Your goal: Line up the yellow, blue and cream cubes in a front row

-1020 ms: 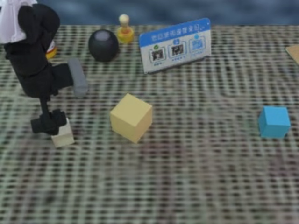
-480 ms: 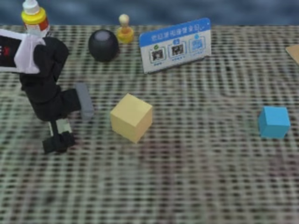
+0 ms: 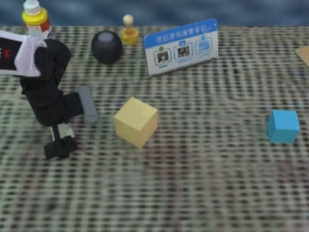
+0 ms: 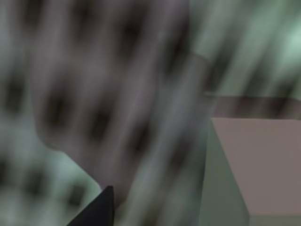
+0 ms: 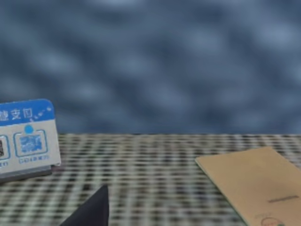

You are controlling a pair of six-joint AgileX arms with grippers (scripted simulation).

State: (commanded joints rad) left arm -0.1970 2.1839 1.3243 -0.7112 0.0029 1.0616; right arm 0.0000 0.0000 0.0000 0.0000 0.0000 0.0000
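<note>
Cream cube, the smallest of the three plain matte cubes, sits on the counter at the top view's left, almost wholly hidden beneath the left end effector; only a pale sliver shows between the black fingers and the arm body. The left wrist view shows a pale block face close to the camera, right beside the one dark fingertip in view. The cube lies directly under the end effector, between its fingers, so a lift should need no sideways correction. The fingers appear clear of the cube, not pinching it. A cube has no long axis, so wrist rotation matters little. The large mustard-yellow matte cube stands near the centre, well apart to the right; the smaller bright blue matte cube lies far right, nearer the right arm, which is out of the top view and parked. Compared with one second ago, the left arm has swung down and forward over the cube, uncovering the yellow-capped white bottle behind it; since half a second ago nothing visible has moved.
</note>
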